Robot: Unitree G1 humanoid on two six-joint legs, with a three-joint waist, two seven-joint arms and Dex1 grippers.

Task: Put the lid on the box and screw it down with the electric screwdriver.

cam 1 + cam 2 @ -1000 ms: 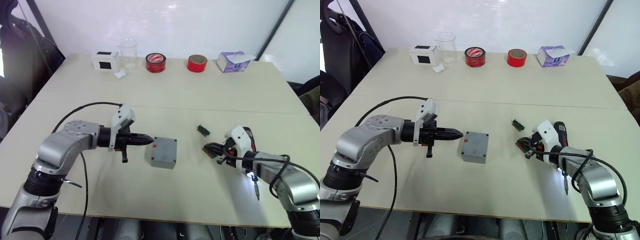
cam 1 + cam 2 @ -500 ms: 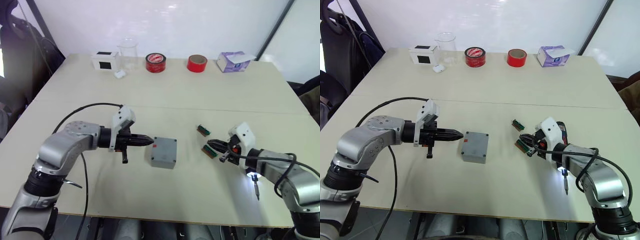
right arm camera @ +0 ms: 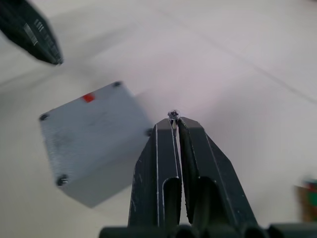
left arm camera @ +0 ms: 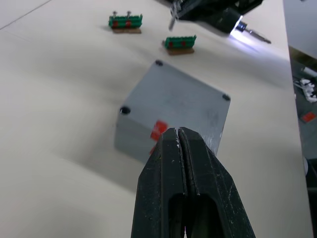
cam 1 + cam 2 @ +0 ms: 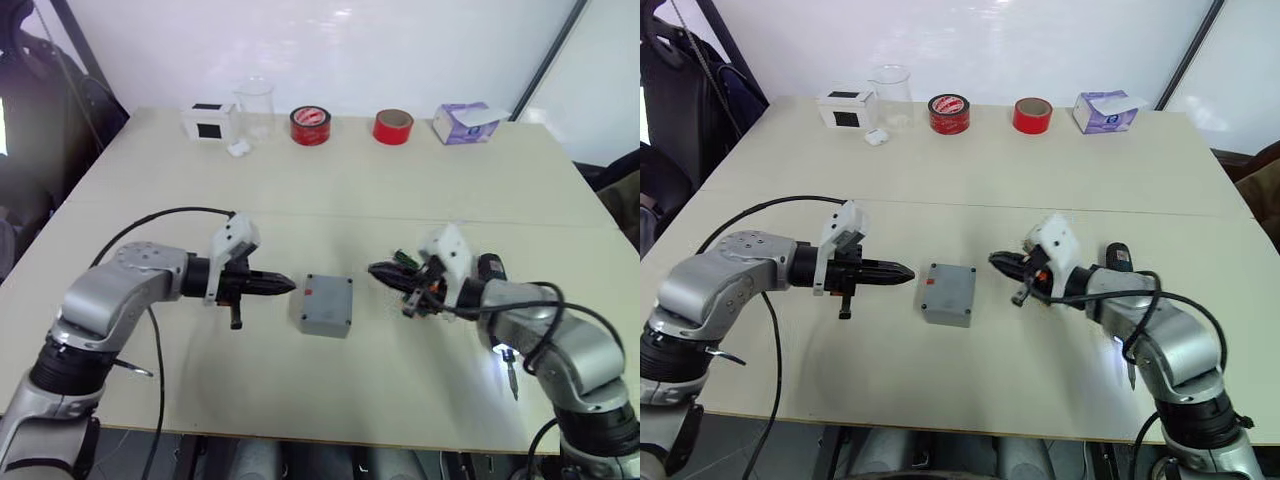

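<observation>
Grey cast metal marks the box (image 5: pixel 949 293), which sits on the table (image 5: pixel 970 190) with the lid (image 4: pixel 188 99) already seated on it, a dark screw hole at each corner, and a small red mark on the side facing the left gripper (image 5: pixel 902 273). Box and lid lie where they did 1.0 s ago.

What has changed is the right gripper (image 5: pixel 998 262). 1.0 s ago it was low over the green pieces, well out from the box; 0.5 s ago it had lifted clear of them; now it has swung in toward the box and hangs just beside its far-from-red-mark side. Its 2 black fingers (image 3: pixel 166 148) are pressed nearly together, pinching a small screw (image 3: pixel 173 114) whose head pokes out at the very tip.

The left gripper has barely moved: it points at the red-marked side of the box, close to it but apart, fingers (image 4: pixel 171 163) pressed together on nothing, with only a thin seam between them.

The electric screwdriver (image 5: pixel 1120 300) lies on the table beyond the right arm, well apart from the box, its tip light glowing white on the tabletop. 2 green pieces (image 4: pixel 180 41) lie between the box and the screwdriver.
</observation>
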